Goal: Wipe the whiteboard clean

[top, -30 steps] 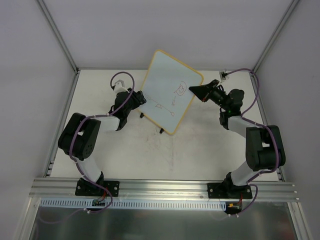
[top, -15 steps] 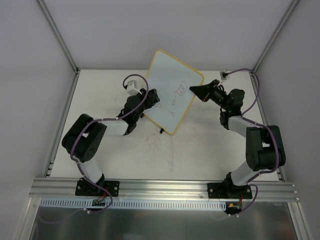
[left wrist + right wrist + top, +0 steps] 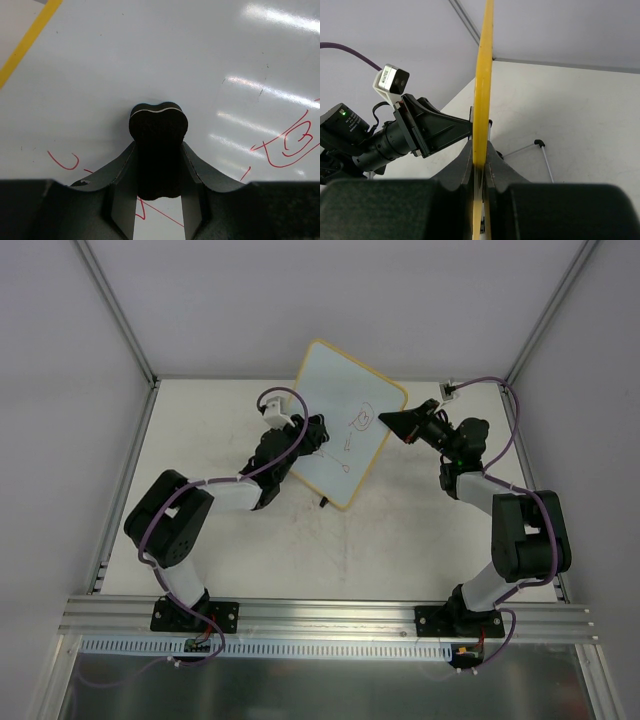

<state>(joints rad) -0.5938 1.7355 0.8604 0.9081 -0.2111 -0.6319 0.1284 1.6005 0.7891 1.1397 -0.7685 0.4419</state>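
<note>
At the near edge of the table, the left arm and the right arm both reach toward the far half, where the whiteboard stands raised on its lower edge between the two grippers. One small black foot is visible on the table below the lower edge. The left gripper is positioned over the left portion of the white face. In the left wrist view, its jaws are clenched on a black eraser. The rounded end of the eraser lies against the board surface. Red doodles are visible to the right of the eraser, and further red strokes to its lower left. The right gripper is positioned at the right edge of the board. In the right wrist view, its jaws are clamped on the yellow-orange frame, with one finger on each side of the edge. The frame runs straight up from the grip.
</note>
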